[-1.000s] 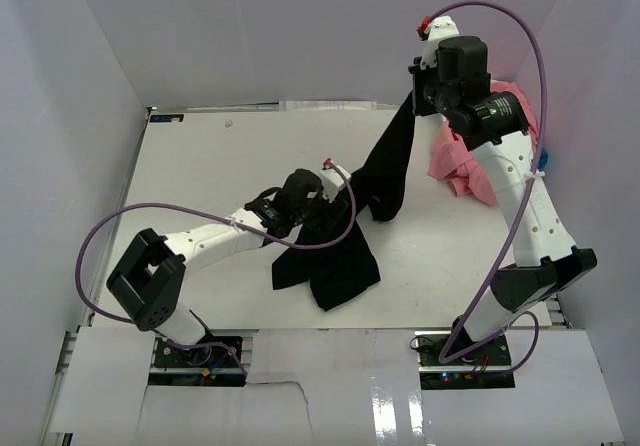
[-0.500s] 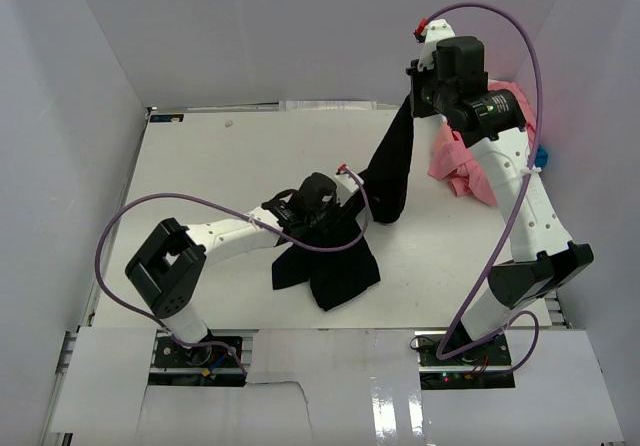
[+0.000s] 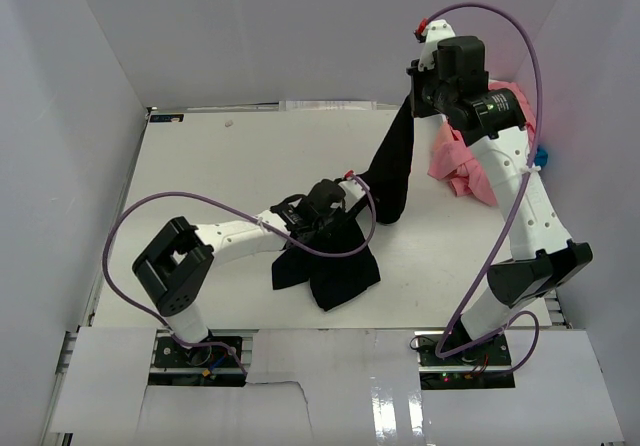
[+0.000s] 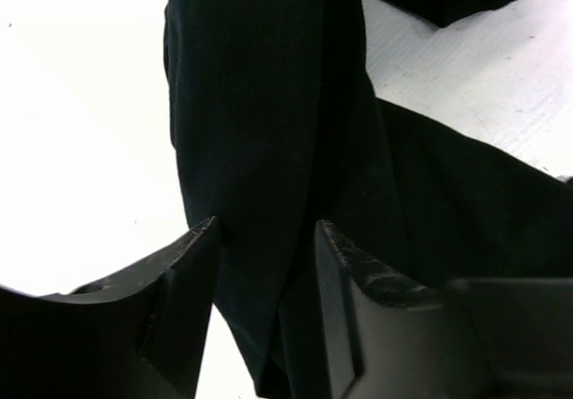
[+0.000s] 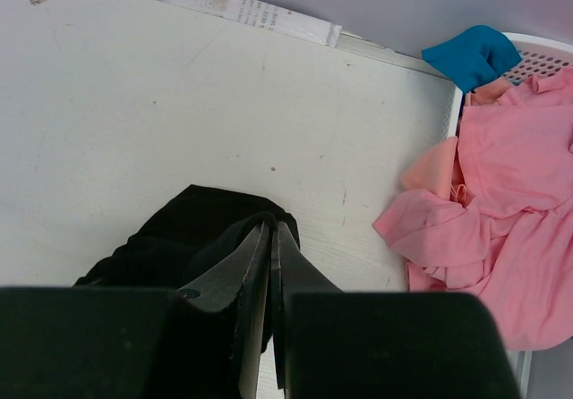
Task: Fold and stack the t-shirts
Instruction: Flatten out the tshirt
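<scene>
Between the left gripper's (image 4: 266, 227) fingers, the hanging black t-shirt (image 4: 260, 86) is not yet pinched

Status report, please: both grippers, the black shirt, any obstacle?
Right gripper shut on black shirt, held high. Left gripper astride a lower fold, grip unclear. Pink shirts heaped right, clear of the work.

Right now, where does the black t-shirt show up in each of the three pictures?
Top view: the black t-shirt drapes from upper right down to a heap mid-table.
Left wrist view: the black t-shirt fills the middle, between the left fingers.
Right wrist view: black t-shirt lower left, pinched by right fingers.
Shared landmark: the white table.
</scene>
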Controlling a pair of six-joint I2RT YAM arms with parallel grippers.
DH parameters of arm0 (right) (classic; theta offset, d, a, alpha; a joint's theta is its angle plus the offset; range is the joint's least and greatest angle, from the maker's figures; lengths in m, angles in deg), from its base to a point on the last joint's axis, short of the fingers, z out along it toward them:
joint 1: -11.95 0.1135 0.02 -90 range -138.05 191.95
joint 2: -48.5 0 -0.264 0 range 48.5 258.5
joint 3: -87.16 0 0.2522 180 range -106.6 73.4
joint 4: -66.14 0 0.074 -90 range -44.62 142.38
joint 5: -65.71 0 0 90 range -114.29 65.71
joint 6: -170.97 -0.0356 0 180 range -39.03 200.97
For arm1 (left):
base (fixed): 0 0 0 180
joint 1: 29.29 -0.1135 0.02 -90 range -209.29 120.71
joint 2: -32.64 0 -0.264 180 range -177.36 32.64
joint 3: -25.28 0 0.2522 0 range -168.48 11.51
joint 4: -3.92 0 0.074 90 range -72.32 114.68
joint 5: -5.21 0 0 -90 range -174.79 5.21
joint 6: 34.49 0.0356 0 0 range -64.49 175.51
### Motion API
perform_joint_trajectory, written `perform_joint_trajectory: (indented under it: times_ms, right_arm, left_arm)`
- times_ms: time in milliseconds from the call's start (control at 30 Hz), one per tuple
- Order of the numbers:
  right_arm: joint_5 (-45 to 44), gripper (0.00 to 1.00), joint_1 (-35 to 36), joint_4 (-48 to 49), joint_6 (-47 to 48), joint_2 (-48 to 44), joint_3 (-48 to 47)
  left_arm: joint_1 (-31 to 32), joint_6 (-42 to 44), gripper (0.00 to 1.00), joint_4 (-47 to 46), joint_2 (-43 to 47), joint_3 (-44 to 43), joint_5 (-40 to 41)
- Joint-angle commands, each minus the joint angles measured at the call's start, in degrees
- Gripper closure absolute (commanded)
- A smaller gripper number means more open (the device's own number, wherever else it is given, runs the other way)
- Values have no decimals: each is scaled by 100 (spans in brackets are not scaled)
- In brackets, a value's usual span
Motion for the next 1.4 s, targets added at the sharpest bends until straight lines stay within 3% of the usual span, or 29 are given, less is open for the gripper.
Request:
perform_joint_trajectory:
  times_ms: [0,100,133,267,567,667,833,967,1100,1200,1367]
  right_arm:
    - [72,92,-29,119,-56,20,-208]
    - [98,92,-38,119,-56,20,-225]
    - [98,92,-38,119,-56,20,-234]
    - [160,92,-64,111,-82,-16,-278]
    - [283,92,-117,137,-126,-323,-366]
    - [440,92,-117,259,-179,-787,-278]
    - [564,92,-117,383,-390,-1552,20]
    - [371,92,-117,348,-478,-2141,616]
    - [-356,92,-117,181,-601,-2370,952]
    - [-997,92,-126,23,-698,-2450,787]
    - [-1334,92,-126,-346,-654,-2292,127]
  left_arm:
    - [72,-18,47,14,-146,-229,397]
    - [63,-80,72,189,-409,-448,767]
    - [72,-98,85,303,-549,-579,828]
    - [-6,-465,100,698,-858,-1054,1241]
    - [-569,-1117,100,1954,-85,-2099,1987]
    - [-570,-1267,99,3402,-164,-3660,2340]
    - [-561,-1328,90,3801,301,-4402,2183]
    - [-561,-1521,89,3995,416,-4203,1490]
    - [-543,-1950,92,3978,276,-3605,516]
    - [-517,-2477,95,3812,275,-3315,-432]
    - [-307,-2822,94,3767,135,-3577,-1166]
